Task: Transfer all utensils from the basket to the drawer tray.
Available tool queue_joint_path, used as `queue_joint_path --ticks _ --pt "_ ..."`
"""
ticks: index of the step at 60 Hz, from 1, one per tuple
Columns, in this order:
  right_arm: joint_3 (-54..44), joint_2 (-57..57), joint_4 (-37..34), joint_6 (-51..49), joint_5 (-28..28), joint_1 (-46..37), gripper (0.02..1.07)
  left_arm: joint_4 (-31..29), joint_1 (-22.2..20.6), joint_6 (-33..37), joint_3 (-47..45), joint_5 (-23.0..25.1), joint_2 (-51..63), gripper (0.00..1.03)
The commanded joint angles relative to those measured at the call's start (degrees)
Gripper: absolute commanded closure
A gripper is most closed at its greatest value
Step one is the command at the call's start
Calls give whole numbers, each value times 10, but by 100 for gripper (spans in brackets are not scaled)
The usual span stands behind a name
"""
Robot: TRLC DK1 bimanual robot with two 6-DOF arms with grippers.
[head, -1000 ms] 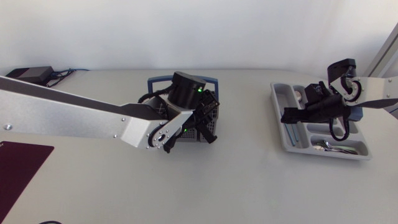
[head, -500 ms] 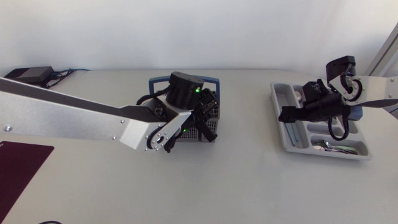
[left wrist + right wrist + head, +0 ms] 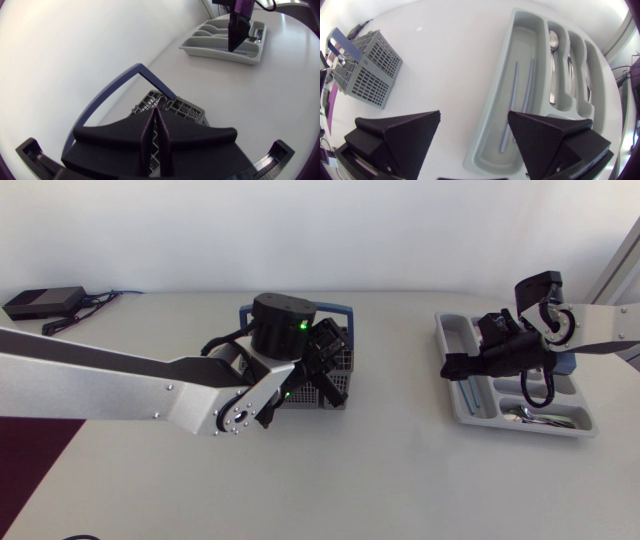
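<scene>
The grey mesh basket with a blue handle stands at the table's middle. My left gripper hangs over it. In the left wrist view its fingers are pressed together, the basket lies just beyond their tips, and no utensil shows between them. The grey drawer tray lies at the right. My right gripper hovers open above its long compartment, where two thin blue-grey sticks lie. A spoon rests in the neighbouring slot.
More silver cutlery lies in the tray's near compartment. A black box with cables sits at the far left edge. A dark red mat lies at the front left. From the left wrist, the tray shows under my right gripper.
My left gripper has shut fully and the left arm has risen and drawn slightly left over the basket. The right gripper has crept a little left over the tray, still open.
</scene>
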Motion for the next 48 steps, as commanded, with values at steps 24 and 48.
queue_joint_path --ticks 24,48 --pt "-31 -64 5 -13 -16 28 10 30 -24 48 -31 -29 -69 98" --pt "-79 -186 18 -30 -34 93 10 -1 -44 36 -26 -49 -130 98"
